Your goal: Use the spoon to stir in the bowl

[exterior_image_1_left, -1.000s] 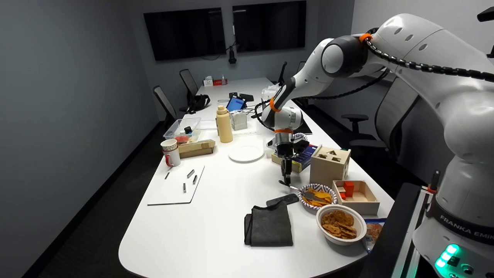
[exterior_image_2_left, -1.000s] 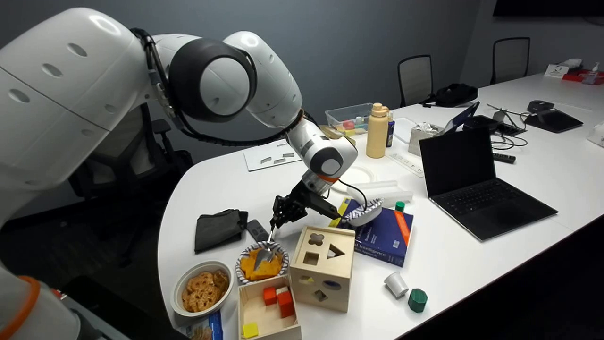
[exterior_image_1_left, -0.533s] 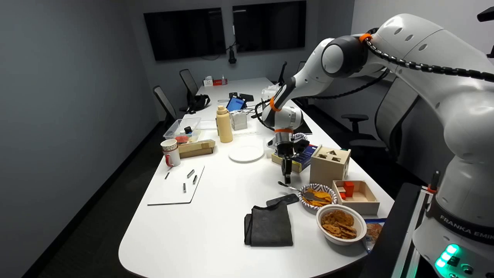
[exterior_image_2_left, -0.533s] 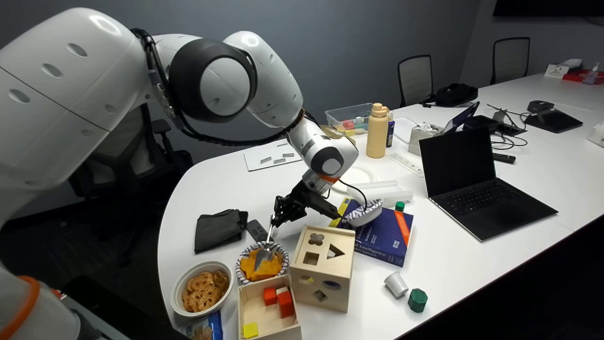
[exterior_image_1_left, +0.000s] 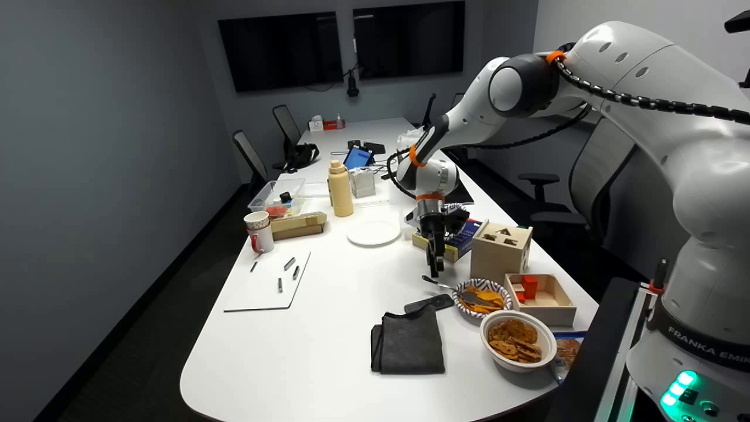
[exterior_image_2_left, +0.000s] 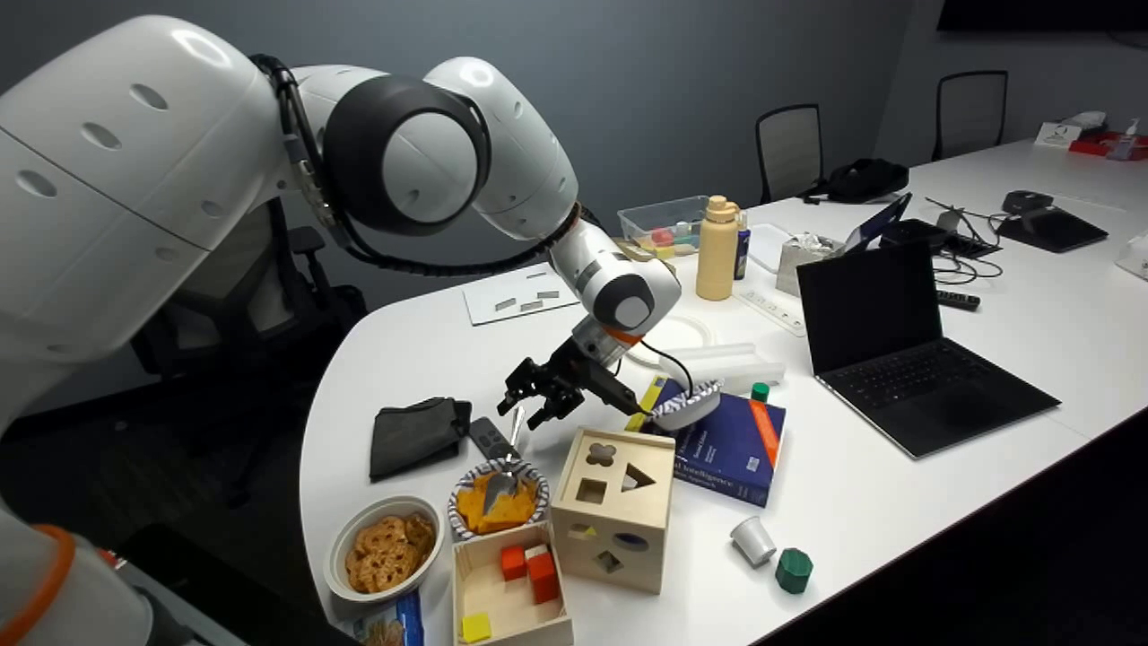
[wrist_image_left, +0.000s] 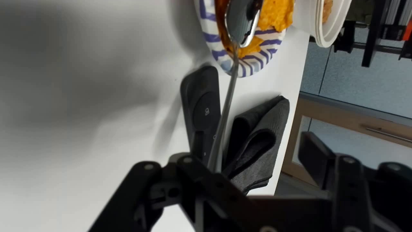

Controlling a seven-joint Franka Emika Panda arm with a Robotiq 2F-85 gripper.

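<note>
- The small patterned bowl stands on the bench, orange chips inside.
- In that bowl, the spoon rests its head on the chips, handle slanting out over the rim.
- Just beside the bowl: remote, wooden tray with blocks, shape box, white bowl of crackers.
- Near the bowl: dark cloth; also the hand, on the side where the handle juts out, fingers standing wide apart.
- Farther from the bowl: blue book.
- Well apart from the bowl: plate, bottle, laptop.
</note>
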